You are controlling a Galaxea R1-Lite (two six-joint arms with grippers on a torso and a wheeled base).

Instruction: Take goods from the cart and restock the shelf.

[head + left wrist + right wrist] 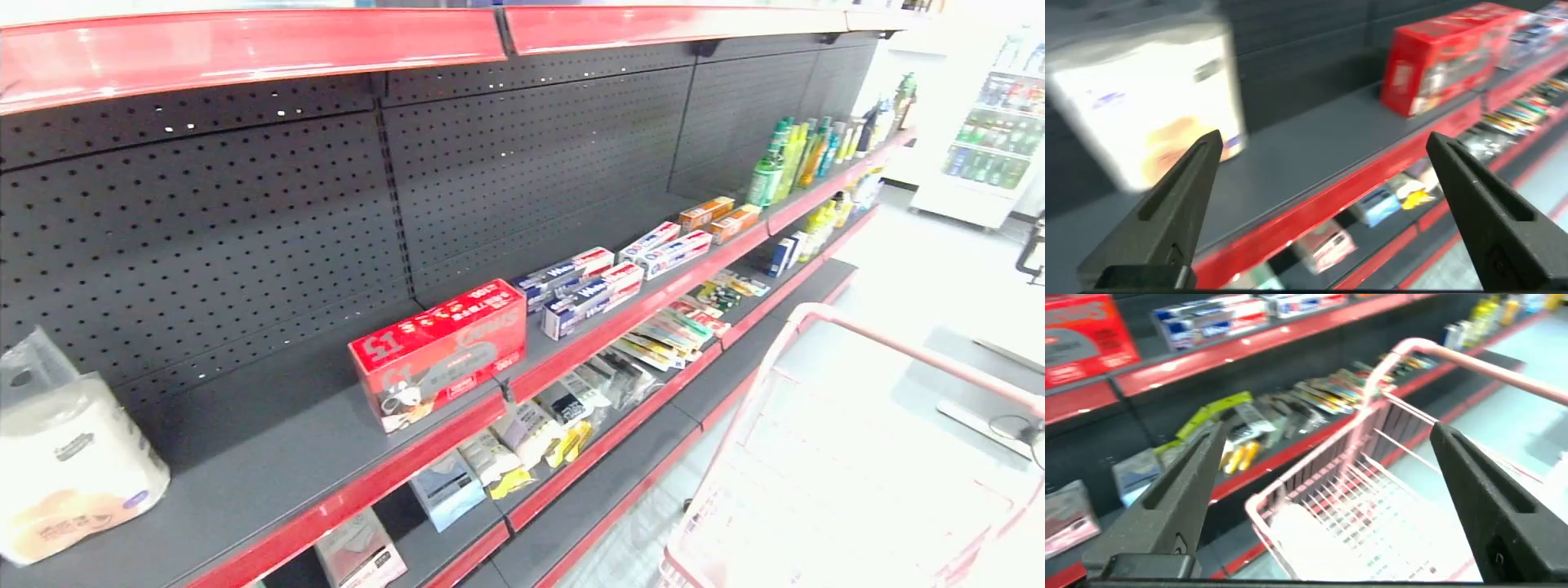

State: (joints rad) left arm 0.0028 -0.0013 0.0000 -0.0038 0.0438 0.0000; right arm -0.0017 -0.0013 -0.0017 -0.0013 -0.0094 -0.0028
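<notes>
The cart [1413, 349] is faced by the nearer right gripper [1327, 433], the shelf [1315, 155] by the left gripper [1323, 139]; both are held open, empty. Cart goods are possibly washed out.

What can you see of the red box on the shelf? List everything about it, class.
The red box is a long rectangular carton, seemingly cardboard, red with white print and a grey-and-white picture on its front. It looks closed. It lies on its long side on the dark grey shelf, close to the red front strip. Blue-and-white boxes lie just past its right end; whether they touch is unclear. A wide gap separates it from the white paper-roll pack.
</notes>
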